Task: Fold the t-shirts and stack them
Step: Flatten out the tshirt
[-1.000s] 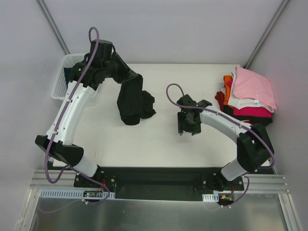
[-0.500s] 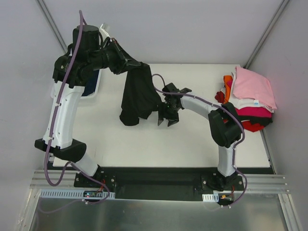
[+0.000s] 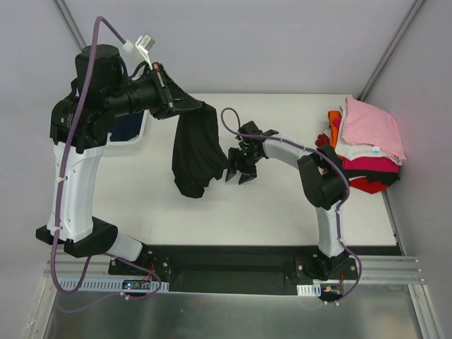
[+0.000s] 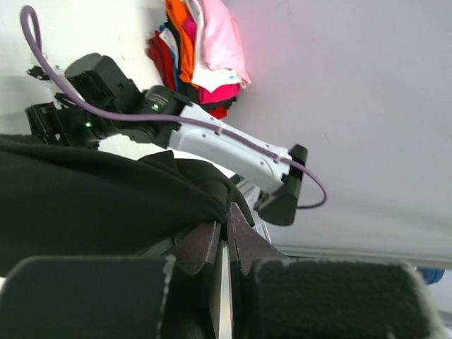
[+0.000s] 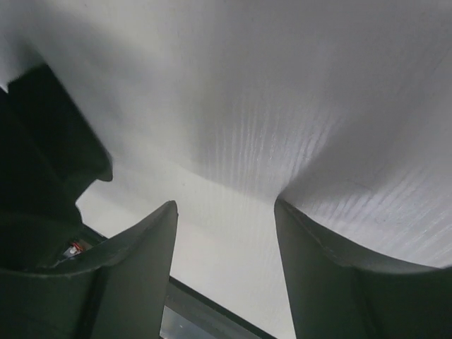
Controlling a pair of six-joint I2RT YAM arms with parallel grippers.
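Observation:
A black t-shirt [image 3: 194,152] hangs bunched above the table, pinched at its top by my left gripper [image 3: 196,107], which is shut on it. In the left wrist view the black cloth [image 4: 85,198] spreads left from the closed fingertips of that gripper [image 4: 226,226]. My right gripper [image 3: 239,176] stands open just right of the hanging shirt's lower part, fingers pointing down. In the right wrist view this gripper [image 5: 226,212] has only white table between its fingers, with a dark shape [image 5: 35,141] at the left edge. A pile of t-shirts [image 3: 364,141], pink on top, lies at the table's right edge.
A white basket [image 3: 143,126] with something dark navy in it sits at the table's back left, partly behind my left arm. The pile of shirts [image 4: 205,49] and my right arm [image 4: 212,134] show in the left wrist view. Grey walls close in the table.
My left arm has lifted the black t-shirt up off the table. My right gripper has moved left across the table to the shirt's side, still open.

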